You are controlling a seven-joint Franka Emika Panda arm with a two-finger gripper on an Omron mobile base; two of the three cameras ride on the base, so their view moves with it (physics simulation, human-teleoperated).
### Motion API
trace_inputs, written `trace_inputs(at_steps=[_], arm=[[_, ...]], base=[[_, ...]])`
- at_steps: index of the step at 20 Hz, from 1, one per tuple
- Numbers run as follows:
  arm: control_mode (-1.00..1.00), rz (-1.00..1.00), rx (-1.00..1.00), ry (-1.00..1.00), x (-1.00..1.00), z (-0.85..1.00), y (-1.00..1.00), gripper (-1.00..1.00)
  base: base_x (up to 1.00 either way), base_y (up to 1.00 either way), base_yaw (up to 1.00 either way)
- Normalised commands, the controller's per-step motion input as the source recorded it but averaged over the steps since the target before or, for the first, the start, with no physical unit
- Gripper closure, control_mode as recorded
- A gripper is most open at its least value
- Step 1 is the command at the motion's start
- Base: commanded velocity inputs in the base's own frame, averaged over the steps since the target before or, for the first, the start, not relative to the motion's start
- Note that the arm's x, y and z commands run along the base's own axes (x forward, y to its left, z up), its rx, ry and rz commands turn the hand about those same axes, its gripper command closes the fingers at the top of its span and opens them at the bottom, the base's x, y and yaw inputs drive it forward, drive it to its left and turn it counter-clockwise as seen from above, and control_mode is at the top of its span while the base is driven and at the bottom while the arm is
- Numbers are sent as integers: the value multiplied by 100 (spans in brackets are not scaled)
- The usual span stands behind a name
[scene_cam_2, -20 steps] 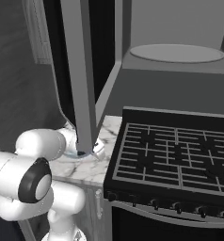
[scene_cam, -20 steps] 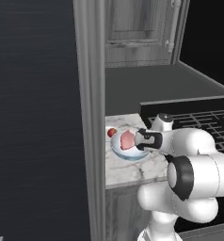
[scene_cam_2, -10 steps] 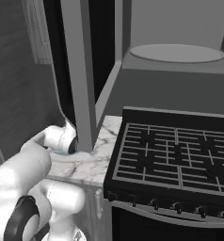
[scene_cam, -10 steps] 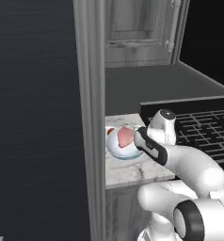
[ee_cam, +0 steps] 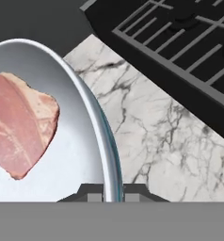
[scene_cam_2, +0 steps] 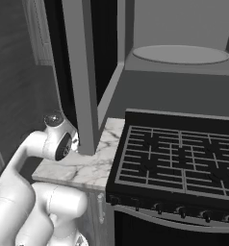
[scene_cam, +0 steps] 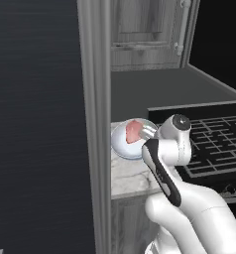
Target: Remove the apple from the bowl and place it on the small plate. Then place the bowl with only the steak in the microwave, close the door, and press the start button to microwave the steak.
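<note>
The hand [ee_cam: 113, 195] is clamped on the near rim of the bowl [ee_cam: 92, 141], one fingertip inside the wall and one outside; the bowl is wide and white with a bluish edge, and it is tipped up off the marble bench [ee_cam: 156, 132]; the steak [ee_cam: 20, 122], a pink slab with paler streaks, lies against its inner face; beyond the bench stands the black stove grate [ee_cam: 180, 42]. A second ago the bowl sat flat on the bench with the apple beside it; now it is raised and tilted.
</note>
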Motion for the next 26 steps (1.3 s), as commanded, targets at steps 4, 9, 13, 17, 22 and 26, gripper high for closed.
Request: trace_inputs(at_steps=[4,9,13,17,22,26], arm=[[-100,-12,8,-7,-36,76,-10,100],[-100,-4,17,-5,-60,70,-15,100],[-100,-4,19,0,-62,83,-4,100],[-100,-13,5,0,-53,66,0,100],[-100,-13,0,0,-52,61,0,100],[-100,-9,3,0,-60,42,0,100]], base=[[0,0,0],[0,0,0],[0,0,0],[0,0,0],[0,0,0],[0,0,0]])
